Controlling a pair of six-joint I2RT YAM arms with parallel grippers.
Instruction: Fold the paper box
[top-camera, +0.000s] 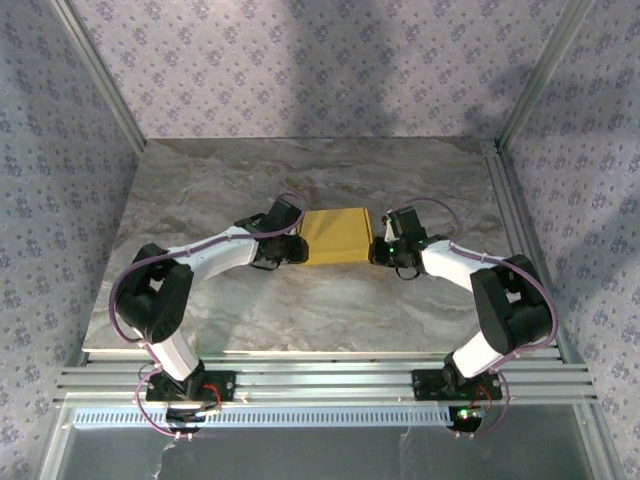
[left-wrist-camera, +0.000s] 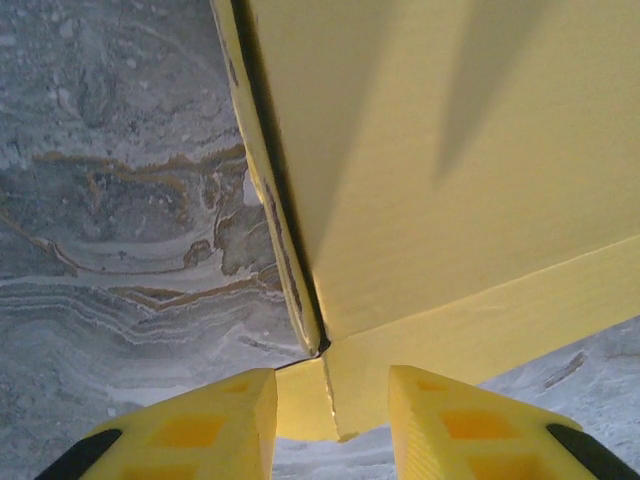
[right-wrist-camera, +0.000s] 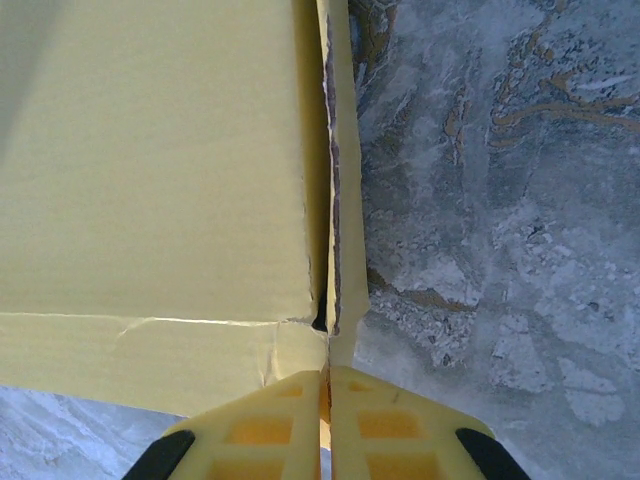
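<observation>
- Top external: paper box (top-camera: 337, 236) lies at frame centre on the marble table (top-camera: 300, 310), between both claws.
- Left gripper (left-wrist-camera: 331, 390) spread astride its corner; grip unclear.
- Right gripper (right-wrist-camera: 327, 378) pinches its edge flap, fingers pressed together.

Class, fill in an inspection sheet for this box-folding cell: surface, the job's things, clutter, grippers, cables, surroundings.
Surface: table, grey marble pattern.
Job's things: box, yellow side out, lying mid-table between the two grippers.
Clutter: nothing seen.
Grippers: left gripper has its jaws apart with a corner flap of the box between them; right gripper is shut on a thin edge flap of the box.
Cables: purple cables loop along both arms, away from the box.
Surroundings: patterned walls on three sides; metal rails at the near edge, where the arms are bolted.
</observation>
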